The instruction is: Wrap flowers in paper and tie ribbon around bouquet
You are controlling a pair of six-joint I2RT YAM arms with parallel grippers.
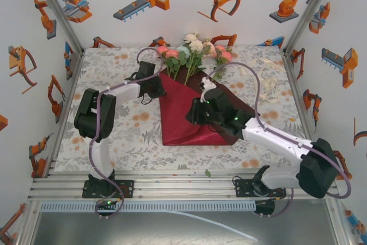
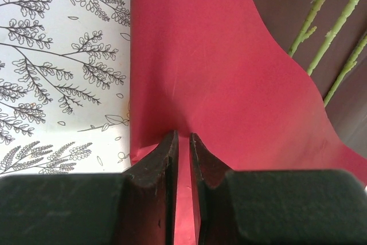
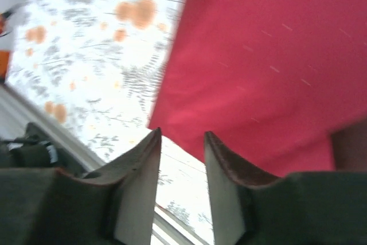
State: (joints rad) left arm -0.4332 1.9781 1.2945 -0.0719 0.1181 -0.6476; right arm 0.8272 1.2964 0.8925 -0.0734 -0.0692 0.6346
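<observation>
While the left claw (image 2: pixel 183 139) was pinched almost shut on the left edge of the large, thin sheet of glossy crimson paper (image 2: pixel 218 73), the right claw (image 3: pixel 182 139) hung over the same sheet with its jaws parted and nothing between them. That sheet lay mid-counter (image 1: pixel 132 136) on the grey-and-orange floral cloth. The small bunch of pink, white and mint-green flowers (image 1: pixel 192 50) lay at its far end, with the blooms past the paper's top edge and the thin green stems (image 2: pixel 332 21) resting on the darker maroon side. By my reading, the wrapping step was in hand, with no cone formed and no ribbon tied. The next move would call for lifting the gripped edge and folding it over the stems toward the right, gently enough not to tear the thin paper or drag the stems, while the right claw took the near corner of the same left edge.
</observation>
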